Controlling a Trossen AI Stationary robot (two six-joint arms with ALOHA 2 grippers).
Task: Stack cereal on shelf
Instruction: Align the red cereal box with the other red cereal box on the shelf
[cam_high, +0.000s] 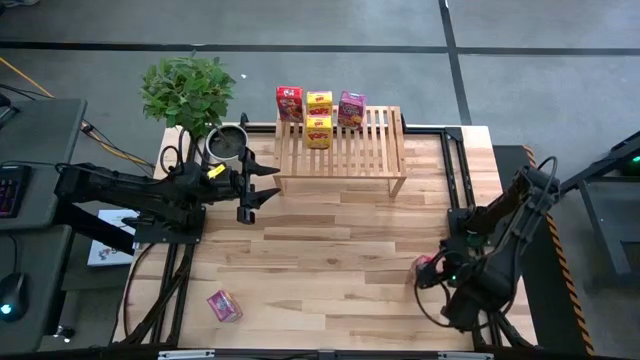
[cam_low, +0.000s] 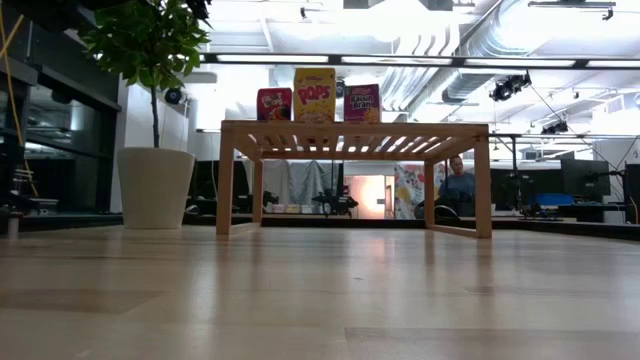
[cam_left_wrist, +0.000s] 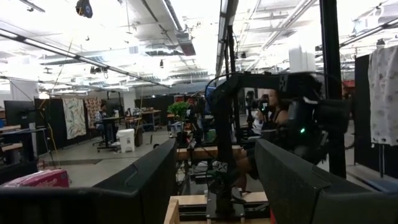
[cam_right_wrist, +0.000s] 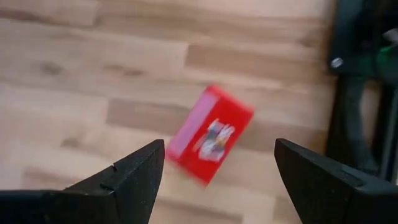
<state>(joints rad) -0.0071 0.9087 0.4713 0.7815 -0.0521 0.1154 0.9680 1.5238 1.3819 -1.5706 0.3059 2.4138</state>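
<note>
The table (cam_high: 330, 250) carries the shelf (cam_high: 340, 150) at its far edge, four cereal boxes (cam_high: 319, 131) on its back slats. My right wrist view shows a red box (cam_right_wrist: 208, 134) lying below my right claw (cam_right_wrist: 217, 180), wide open, empty. My left claw (cam_high: 262, 188) hangs open beside the shelf.

Overhead, one camera looks down at a slant on the table (cam_high: 330, 250). Another sits at tabletop level, facing the shelf (cam_low: 355, 135), which both share. The left wrist camera faces the room; the right looks down close.

Smooth pale wood table (cam_high: 330, 250); slatted wooden shelf (cam_high: 345, 150); printed cardboard cereal (cam_high: 319, 103).
</note>
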